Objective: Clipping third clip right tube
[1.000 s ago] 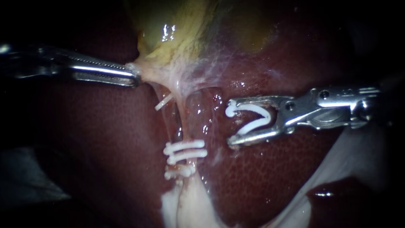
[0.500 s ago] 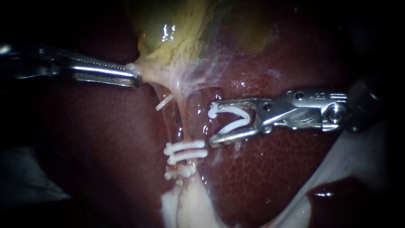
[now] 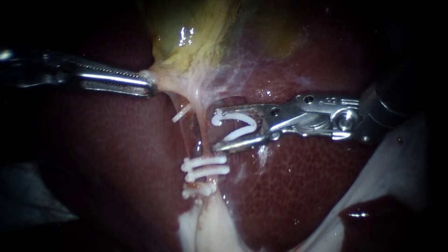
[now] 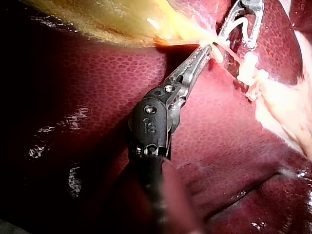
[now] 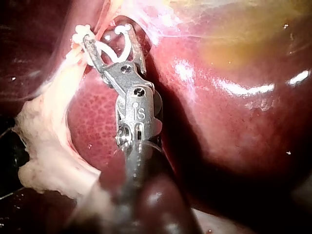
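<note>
Spread jaws of the right instrument (image 3: 216, 130) carry an open clip (image 3: 240, 125), a white V that both jaws touch, in the endoscope view. Its tips sit just beside the tube (image 3: 201, 137), above the placed clips (image 3: 205, 166) that cross it. Whether this is the right tube cannot be told. The left instrument (image 3: 150, 86) has its jaws closed on pale tissue at the neck of the gallbladder (image 3: 196, 37). Dark red liver (image 3: 289, 196) lies underneath.

Left wrist view: the left instrument (image 4: 208, 48) clamps the pale tissue. Ahead of it are the open clip (image 4: 237, 22) and the placed clips (image 4: 251, 68).

Right wrist view: the right instrument (image 5: 106, 36) holds the open clip (image 5: 100, 48) beside pale stringy tissue.
</note>
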`<state>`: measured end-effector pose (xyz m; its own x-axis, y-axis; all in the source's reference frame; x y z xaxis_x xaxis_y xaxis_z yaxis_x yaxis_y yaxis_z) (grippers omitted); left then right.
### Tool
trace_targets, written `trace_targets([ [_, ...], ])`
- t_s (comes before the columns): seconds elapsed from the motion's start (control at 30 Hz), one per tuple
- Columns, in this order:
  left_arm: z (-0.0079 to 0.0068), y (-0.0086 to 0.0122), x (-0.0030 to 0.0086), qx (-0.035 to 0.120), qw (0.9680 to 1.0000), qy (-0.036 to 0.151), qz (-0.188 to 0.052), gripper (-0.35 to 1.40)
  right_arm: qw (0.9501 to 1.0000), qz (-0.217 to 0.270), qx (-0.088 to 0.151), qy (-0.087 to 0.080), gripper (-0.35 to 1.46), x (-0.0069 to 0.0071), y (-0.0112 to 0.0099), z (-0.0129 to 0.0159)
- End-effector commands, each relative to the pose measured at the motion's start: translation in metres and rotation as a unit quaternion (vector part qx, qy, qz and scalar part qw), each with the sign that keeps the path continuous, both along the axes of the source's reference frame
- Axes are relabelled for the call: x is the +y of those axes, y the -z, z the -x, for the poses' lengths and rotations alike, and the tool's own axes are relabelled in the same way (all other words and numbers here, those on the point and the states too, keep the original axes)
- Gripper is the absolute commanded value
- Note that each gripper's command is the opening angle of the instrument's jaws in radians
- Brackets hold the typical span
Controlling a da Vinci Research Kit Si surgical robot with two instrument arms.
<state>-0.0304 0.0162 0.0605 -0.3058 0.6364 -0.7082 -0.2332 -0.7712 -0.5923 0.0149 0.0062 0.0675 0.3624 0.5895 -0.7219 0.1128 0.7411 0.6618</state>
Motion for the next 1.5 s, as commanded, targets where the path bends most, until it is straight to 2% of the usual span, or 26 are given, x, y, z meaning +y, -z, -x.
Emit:
trace_targets([
  [0.03,0.0000,0.0000,0.0000,0.000,1.0000,0.000,0.000,-0.35,1.0000,0.000,0.000,0.000,0.50,0.0000,-0.0001,-0.0002],
  [0.37,0.0000,0.0001,0.0000,0.000,1.0000,0.000,0.000,-0.35,0.9999,-0.006,0.008,-0.008,0.50,0.0003,-0.0005,-0.0018],
  [0.63,0.0000,0.0001,0.0000,0.000,1.0000,0.000,0.000,-0.35,0.9991,-0.030,0.027,-0.011,0.50,0.0005,-0.0008,-0.0031],
  [0.8,0.0000,0.0000,0.0000,0.000,1.0000,0.000,0.000,-0.35,0.9967,-0.059,0.054,-0.015,0.50,0.0005,-0.0008,-0.0037],
  [1.27,-0.0002,-0.0003,0.0002,-0.001,1.0000,-0.001,0.000,-0.35,0.9922,-0.096,0.078,-0.016,0.50,0.0007,-0.0007,-0.0058],
  [1.5,-0.0004,-0.0005,0.0003,-0.001,1.0000,-0.001,0.000,-0.35,0.9896,-0.112,0.088,-0.019,0.50,0.0006,0.0004,-0.0057],
])
